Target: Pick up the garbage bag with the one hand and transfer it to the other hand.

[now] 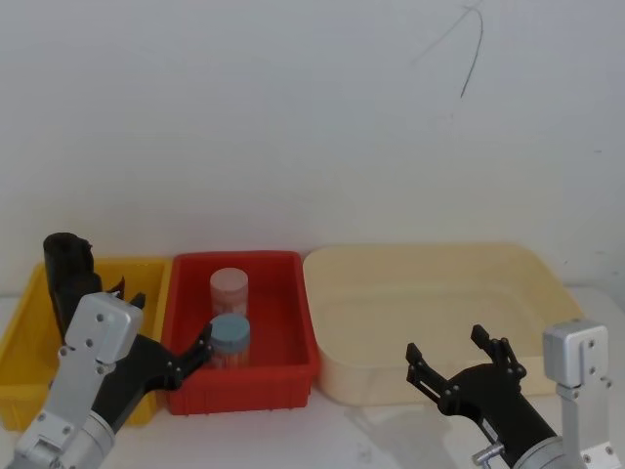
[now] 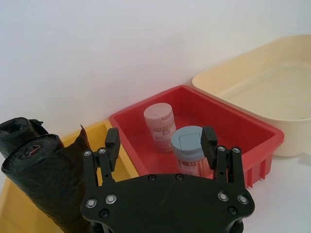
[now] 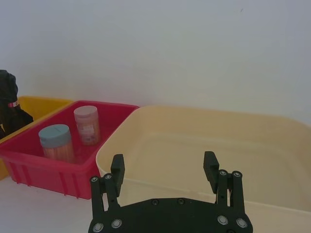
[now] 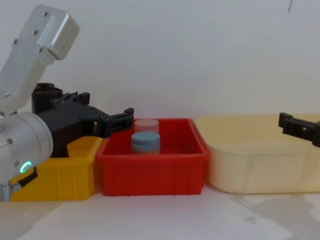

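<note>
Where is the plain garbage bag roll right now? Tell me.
In the left wrist view the garbage bag stands in the yellow bin on the robot's far left, behind a second black roll and left of the red bin.

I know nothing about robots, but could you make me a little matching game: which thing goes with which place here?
Things:
1. garbage bag
2. blue-lidded jar
3. right gripper

Places:
A. standing in the red bin
B. open, on the near side of the cream tub
C. standing in the yellow bin

Pairs: 1-C; 2-A; 3-B
</note>
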